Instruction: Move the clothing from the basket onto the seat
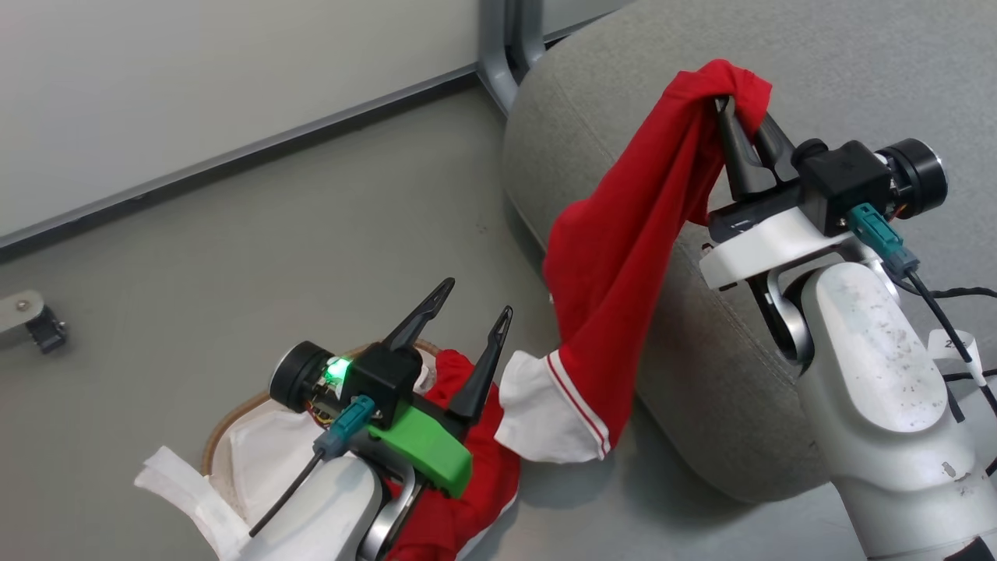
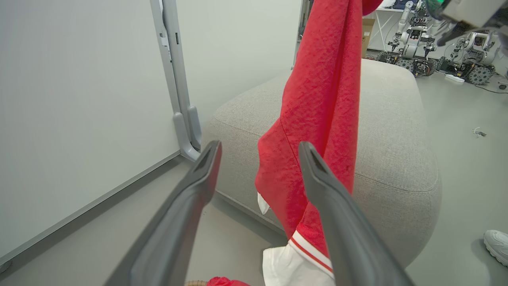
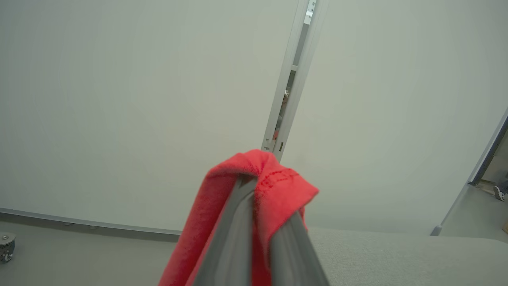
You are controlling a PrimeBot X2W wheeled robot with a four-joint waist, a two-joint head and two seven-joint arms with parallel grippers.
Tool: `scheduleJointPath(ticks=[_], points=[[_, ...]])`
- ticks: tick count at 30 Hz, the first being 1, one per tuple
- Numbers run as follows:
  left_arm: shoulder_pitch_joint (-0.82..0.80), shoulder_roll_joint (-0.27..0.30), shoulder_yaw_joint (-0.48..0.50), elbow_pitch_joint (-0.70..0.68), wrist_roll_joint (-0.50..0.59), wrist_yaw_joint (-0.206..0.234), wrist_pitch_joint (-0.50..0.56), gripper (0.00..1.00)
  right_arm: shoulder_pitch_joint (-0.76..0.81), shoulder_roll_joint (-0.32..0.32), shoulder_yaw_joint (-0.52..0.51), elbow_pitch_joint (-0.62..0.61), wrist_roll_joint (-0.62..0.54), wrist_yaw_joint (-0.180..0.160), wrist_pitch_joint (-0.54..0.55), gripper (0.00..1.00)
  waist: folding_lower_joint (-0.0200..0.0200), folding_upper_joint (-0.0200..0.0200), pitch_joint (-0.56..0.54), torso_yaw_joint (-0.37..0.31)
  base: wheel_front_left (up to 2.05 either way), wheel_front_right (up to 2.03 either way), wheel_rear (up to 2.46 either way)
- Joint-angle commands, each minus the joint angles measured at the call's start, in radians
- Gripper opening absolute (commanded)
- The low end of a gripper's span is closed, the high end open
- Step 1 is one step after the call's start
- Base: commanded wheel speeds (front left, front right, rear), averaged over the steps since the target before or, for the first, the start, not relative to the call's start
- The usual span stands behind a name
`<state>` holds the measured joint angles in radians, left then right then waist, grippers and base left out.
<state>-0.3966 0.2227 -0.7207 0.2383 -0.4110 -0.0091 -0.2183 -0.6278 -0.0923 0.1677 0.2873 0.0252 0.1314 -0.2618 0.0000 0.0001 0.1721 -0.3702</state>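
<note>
In the head view the right gripper (image 1: 738,123) is at 2 o'clock, above the seat (image 1: 857,70). Its fingers are pressed together on a bunched fold of the red clothing (image 1: 615,257). The right wrist view shows the same pinch: the cloth (image 3: 216,206) wraps over both fingertips of the gripper (image 3: 258,198), with the grey cushion (image 3: 397,254) at 4 o'clock below.

From the pinch the garment hangs toward 7 o'clock, along the seat's rounded left edge. I cannot tell whether it touches the upholstery. Its lowest part, a white sleeve (image 1: 545,417) with red-and-white striped trim, hangs over the floor (image 1: 234,257) between the seat and the basket (image 1: 222,425).

The left gripper (image 1: 477,296) is at 7 o'clock in the head view, over the basket. Its fingers are spread wide, point toward 1 o'clock and hold nothing. The white sleeve hangs just beside its right finger. In the left wrist view the gripper (image 2: 260,145) has the hanging garment (image 2: 321,99) ahead of it, with the seat (image 2: 393,131) behind.

More red fabric (image 1: 467,499) lies in the basket under the left wrist, spilling over the rim at 5 o'clock, beside the white liner (image 1: 257,452).

In the left wrist view a white shoe (image 2: 496,244) is at 4 o'clock on the floor.
</note>
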Motion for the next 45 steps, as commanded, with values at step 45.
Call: scheduleJointPath(ticks=[45], points=[[-0.180, -0.023, -0.080, -0.053, 0.089, -0.008, 0.003, 1.00, -0.620, -0.507, -0.332, 0.348, -0.013, -0.001, 0.183, 0.00, 0.0000, -0.0001, 0.431, 0.243, 0.00, 0.00, 0.00]])
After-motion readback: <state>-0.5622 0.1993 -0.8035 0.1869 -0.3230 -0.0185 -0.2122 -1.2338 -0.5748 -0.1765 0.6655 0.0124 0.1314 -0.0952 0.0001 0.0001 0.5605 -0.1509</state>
